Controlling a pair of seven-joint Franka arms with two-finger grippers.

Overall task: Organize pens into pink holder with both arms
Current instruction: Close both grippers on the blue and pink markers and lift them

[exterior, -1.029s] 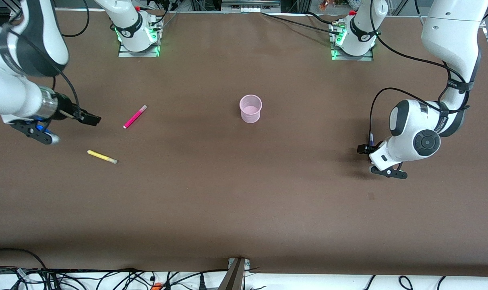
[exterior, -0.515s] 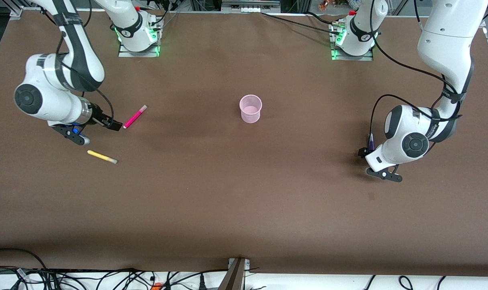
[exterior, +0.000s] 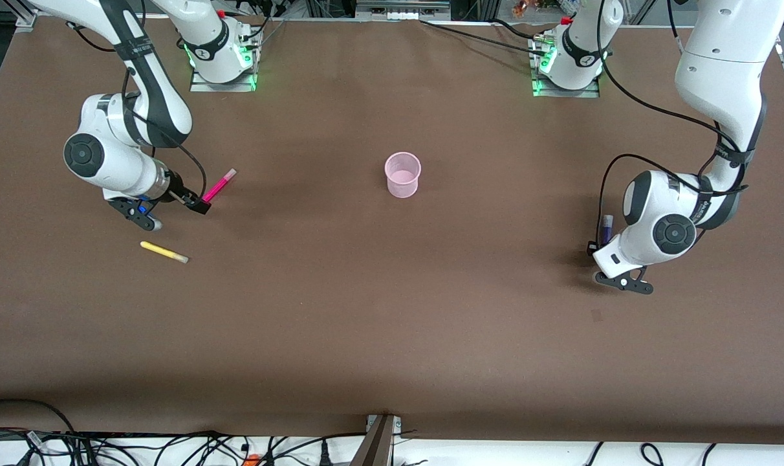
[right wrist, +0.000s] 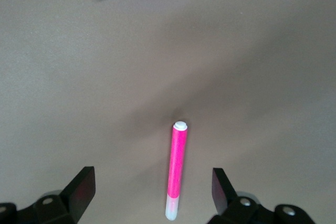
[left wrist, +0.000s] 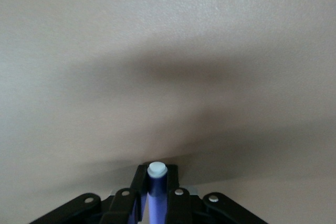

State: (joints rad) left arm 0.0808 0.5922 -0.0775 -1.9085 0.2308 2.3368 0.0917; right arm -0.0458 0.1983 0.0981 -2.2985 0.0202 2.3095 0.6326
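Nearest the front camera, a slim yellow pen (exterior: 164, 252) with a translucent pale cap lies flat on the matte brown table (exterior: 392, 310), just beside the right gripper (exterior: 201, 206). That gripper hangs spread wide over the lower end of the glossy magenta pen (exterior: 218, 186), its black fingers (right wrist: 81, 188) on either side of the barrel and clear of it. Toward the left arm's end, the left gripper (exterior: 594, 247) is clamped on a dark purple pen (left wrist: 155, 184), white round cap outward. The translucent pink holder (exterior: 403, 174), a small round-rimmed cup, stands upright mid-table, well apart from both grippers.
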